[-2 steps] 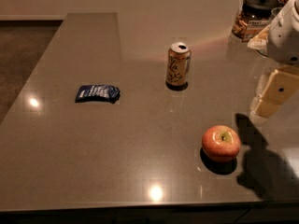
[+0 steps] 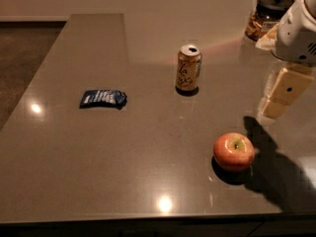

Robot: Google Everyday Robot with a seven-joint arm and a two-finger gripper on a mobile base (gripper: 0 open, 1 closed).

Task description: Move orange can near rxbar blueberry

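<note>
The orange can stands upright on the grey table, a little back of the middle, with its silver top opened. The rxbar blueberry, a flat dark-blue wrapper, lies to the left of the can, well apart from it. My gripper hangs over the right side of the table, to the right of the can and above and behind a red-yellow apple. It holds nothing that I can see.
The apple sits at the front right, close to the gripper's shadow. A glass jar with a dark lid stands at the back right corner. The table's left edge drops to a dark floor.
The gripper has shifted slightly to the left. The can, the bar and the apple have not moved.
</note>
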